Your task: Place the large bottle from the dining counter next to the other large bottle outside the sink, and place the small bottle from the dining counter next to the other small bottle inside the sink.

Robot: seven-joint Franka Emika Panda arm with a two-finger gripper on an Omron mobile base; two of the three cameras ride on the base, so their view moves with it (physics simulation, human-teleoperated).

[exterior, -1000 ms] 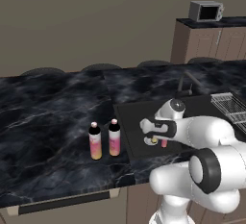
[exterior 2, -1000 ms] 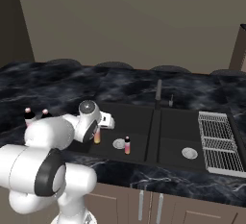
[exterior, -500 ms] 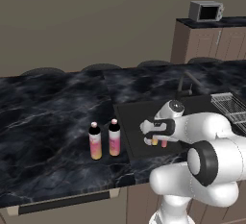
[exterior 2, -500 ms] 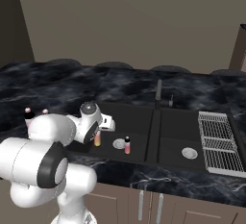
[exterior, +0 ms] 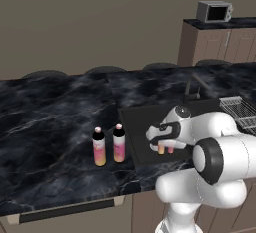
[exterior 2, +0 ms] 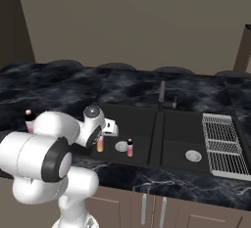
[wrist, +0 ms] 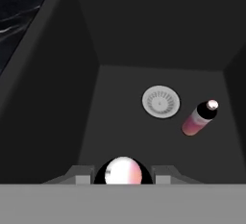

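The gripper (wrist: 123, 177) grasps a small bottle (wrist: 123, 171) over the sink (wrist: 72, 117). Best lower it upright just beside the other small bottle (wrist: 199, 118), clear of the drain (wrist: 161, 101)

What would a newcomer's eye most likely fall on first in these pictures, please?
Probably the big white arm bent low over the sink, its gripper shut on a small bottle held in the left basin. Next, the other small bottle standing on that basin's floor beside the round drain. Then the two large bottles standing side by side on the black marbled counter left of the sink.
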